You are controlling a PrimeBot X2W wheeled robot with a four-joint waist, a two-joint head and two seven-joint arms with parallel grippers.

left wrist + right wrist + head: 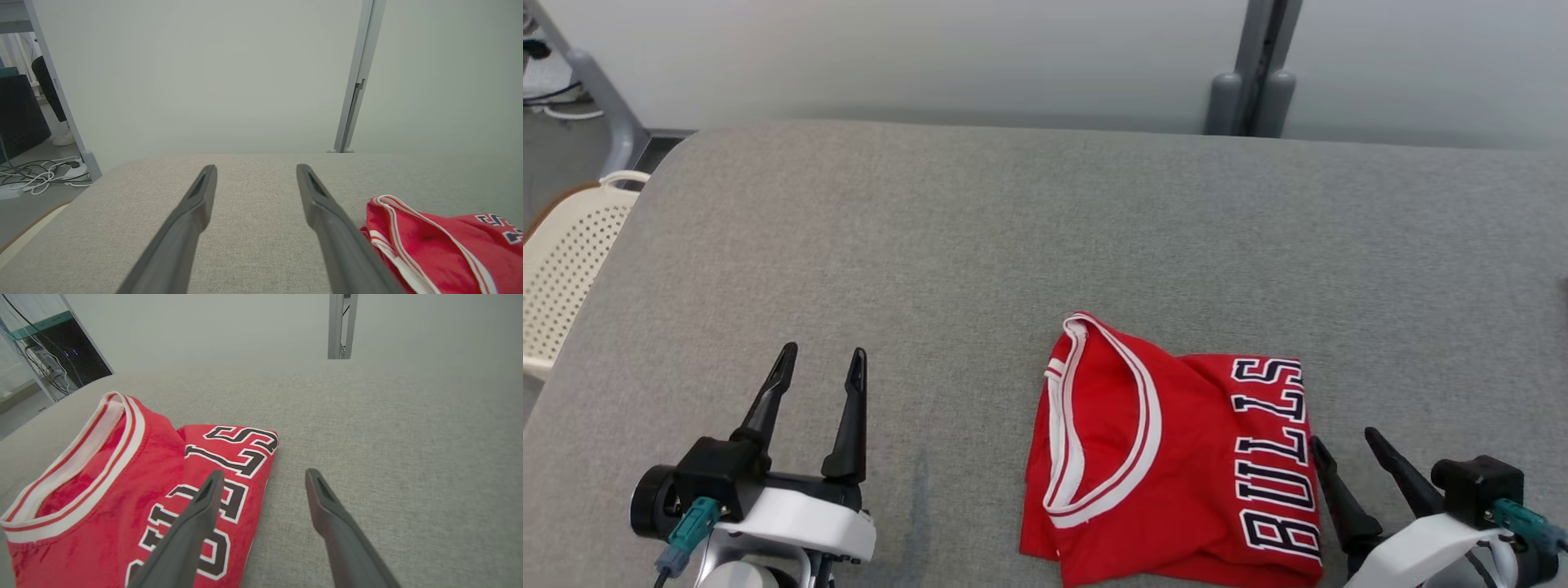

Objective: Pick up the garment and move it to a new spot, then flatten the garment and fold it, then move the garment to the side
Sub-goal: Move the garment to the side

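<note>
The garment (1176, 465) is a red jersey with white trim and dark BULLS lettering, folded into a compact rectangle on the grey table (1045, 245), near the front edge and right of centre. My right gripper (1346, 441) stands open at the jersey's right edge, nothing between its fingers. In the right wrist view its left finger (192, 526) hangs over the lettering of the garment (122, 490). My left gripper (821, 359) is open and empty, well to the left of the jersey. The left wrist view has the garment (441, 241) at the lower right, beyond my open left gripper (255, 171).
A cream perforated basket (564, 261) stands off the table's left edge. A pale wall with a grey post (1258, 73) runs behind the table. Cables (36, 175) lie on the floor at the far left.
</note>
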